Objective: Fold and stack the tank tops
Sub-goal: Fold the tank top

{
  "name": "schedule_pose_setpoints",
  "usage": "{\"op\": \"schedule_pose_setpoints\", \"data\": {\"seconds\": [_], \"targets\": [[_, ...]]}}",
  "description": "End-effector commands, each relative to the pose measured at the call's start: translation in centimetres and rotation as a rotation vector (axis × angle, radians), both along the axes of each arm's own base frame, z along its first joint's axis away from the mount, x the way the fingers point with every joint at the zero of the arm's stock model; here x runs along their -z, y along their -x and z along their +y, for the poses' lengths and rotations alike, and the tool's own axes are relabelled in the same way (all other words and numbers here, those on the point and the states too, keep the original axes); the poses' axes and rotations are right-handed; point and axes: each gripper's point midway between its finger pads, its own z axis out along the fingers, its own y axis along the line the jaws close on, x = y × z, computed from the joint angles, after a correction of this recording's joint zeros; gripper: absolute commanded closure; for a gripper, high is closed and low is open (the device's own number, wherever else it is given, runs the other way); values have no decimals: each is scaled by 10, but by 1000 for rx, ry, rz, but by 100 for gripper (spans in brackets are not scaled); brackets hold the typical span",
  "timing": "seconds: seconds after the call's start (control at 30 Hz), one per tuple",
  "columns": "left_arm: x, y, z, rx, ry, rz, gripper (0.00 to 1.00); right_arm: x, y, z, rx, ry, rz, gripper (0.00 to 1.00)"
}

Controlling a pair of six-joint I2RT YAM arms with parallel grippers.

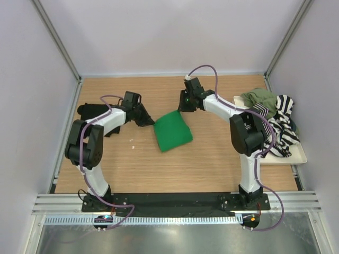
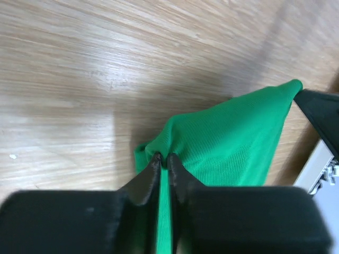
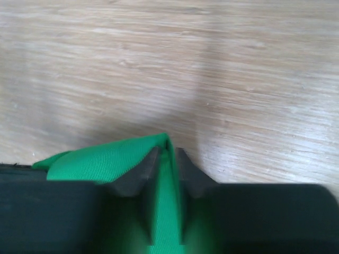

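A bright green tank top [image 1: 174, 132] lies folded into a rough square at the middle of the table. My left gripper [image 1: 150, 121] is at its left corner. In the left wrist view the gripper [image 2: 163, 157] is shut on a pinched ridge of the green cloth [image 2: 233, 143]. My right gripper [image 1: 184, 109] is at the far right corner, and the wrist view shows it [image 3: 168, 151] shut on a raised fold of green cloth [image 3: 106, 159], the jaws a little apart. A black tank top [image 1: 90, 110] lies far left, partly under the left arm.
A cream tray [image 1: 296, 156] at the right edge holds an olive tank top [image 1: 260, 99] and a black-and-white striped one [image 1: 283, 124], which hangs over the tray's side. Grey walls stand close on three sides. Bare wood [image 1: 201, 164] lies in front of the green cloth.
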Motion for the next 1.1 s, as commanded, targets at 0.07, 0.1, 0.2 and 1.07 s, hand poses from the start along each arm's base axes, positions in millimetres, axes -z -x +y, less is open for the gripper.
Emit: {"op": "schedule_pose_setpoints", "data": {"seconds": [0.07,0.1,0.2,1.07], "targets": [[-20,-10,4,7,-11,-65,68,-35,-20,1,30,-34,-115,54],[-23,-8,7,1,-26,-66,64,-40,-18,-1,34,-30,-127,52],[-46,-3,26,-21,-121,-102,55,-68,-8,-13,41,-21,-169,51],[29,71,-72,204,130,15,62,40,108,13,-180,-708,234,99]]}}
